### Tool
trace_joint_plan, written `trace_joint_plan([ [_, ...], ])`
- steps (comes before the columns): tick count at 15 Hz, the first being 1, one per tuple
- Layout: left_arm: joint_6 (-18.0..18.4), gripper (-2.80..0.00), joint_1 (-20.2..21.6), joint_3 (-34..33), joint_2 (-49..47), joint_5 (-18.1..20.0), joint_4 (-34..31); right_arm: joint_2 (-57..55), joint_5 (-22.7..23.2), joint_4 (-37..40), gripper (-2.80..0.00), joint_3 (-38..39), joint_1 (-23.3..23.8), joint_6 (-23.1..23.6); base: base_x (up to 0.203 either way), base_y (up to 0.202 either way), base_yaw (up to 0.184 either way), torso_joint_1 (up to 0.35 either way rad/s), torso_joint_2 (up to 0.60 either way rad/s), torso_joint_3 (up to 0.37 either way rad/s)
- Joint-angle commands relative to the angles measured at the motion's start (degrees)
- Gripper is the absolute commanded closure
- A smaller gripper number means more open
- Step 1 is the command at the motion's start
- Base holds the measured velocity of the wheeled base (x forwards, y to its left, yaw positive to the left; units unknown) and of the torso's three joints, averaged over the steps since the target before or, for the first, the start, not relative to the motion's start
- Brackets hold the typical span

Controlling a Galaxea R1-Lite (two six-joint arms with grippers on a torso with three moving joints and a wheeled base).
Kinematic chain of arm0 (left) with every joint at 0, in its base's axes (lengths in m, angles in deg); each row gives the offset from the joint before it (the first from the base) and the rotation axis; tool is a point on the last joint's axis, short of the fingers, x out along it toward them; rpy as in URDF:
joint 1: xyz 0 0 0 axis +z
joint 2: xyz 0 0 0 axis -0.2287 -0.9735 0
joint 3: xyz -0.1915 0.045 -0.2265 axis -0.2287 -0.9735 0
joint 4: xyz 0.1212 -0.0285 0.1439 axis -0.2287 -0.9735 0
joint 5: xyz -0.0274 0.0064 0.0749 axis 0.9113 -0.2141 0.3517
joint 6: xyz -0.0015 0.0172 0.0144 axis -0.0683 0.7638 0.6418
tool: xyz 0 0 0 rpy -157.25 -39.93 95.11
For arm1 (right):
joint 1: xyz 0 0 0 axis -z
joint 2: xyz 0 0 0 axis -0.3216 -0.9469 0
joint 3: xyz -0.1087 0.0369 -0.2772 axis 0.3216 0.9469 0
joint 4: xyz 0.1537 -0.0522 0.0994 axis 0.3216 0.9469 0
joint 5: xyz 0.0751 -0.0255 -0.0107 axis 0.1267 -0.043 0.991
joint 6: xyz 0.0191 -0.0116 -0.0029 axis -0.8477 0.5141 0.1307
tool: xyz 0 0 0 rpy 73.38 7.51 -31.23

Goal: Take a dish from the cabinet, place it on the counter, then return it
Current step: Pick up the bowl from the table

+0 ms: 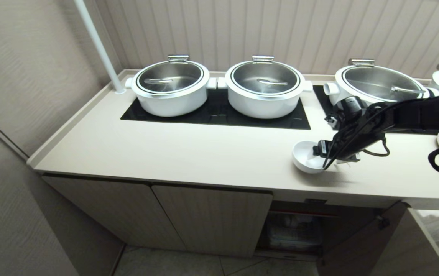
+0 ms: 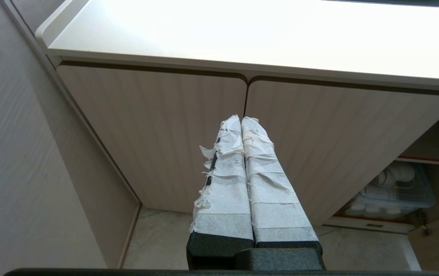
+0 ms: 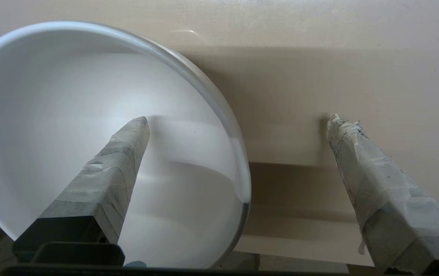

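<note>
The dish (image 1: 304,158), a small plain white bowl, rests on the beige counter (image 1: 204,153) near its front edge. My right gripper (image 1: 334,159) reaches in from the right and stands open across the bowl's right rim. In the right wrist view one taped finger (image 3: 119,165) is inside the dish (image 3: 69,115) and the other finger (image 3: 365,168) is over the bare counter (image 3: 319,69), neither pressing the rim. Below, the cabinet (image 1: 211,218) has its right compartment open. My left gripper (image 2: 241,119) is parked low in front of the closed cabinet doors (image 2: 158,126), shut on nothing.
Large white pots with glass lids (image 1: 171,88) (image 1: 264,90) (image 1: 372,86) sit on black glass panels (image 1: 219,113) at the back. A white pole (image 1: 100,46) rises at the back left corner. A clear bin of white dishes (image 1: 294,232) sits inside the cabinet, beside its swung-out door (image 1: 357,241).
</note>
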Motion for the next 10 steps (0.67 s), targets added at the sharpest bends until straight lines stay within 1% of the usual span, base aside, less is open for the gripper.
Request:
trace_joint_plan([
  [1,0.0,0.0,0.0,0.0,0.0,-0.1,0.0,-0.1,0.0,0.2,-2.8,0.0,-0.1,-0.1,0.0,0.0,0.0,0.0,0.0,0.0],
  [10,0.0,0.0,0.0,0.0,0.0,-0.1,0.0,-0.3,-0.1,0.2,-2.8,0.3,-0.8,0.1,0.0,0.0,0.0,0.0,0.0,0.0],
])
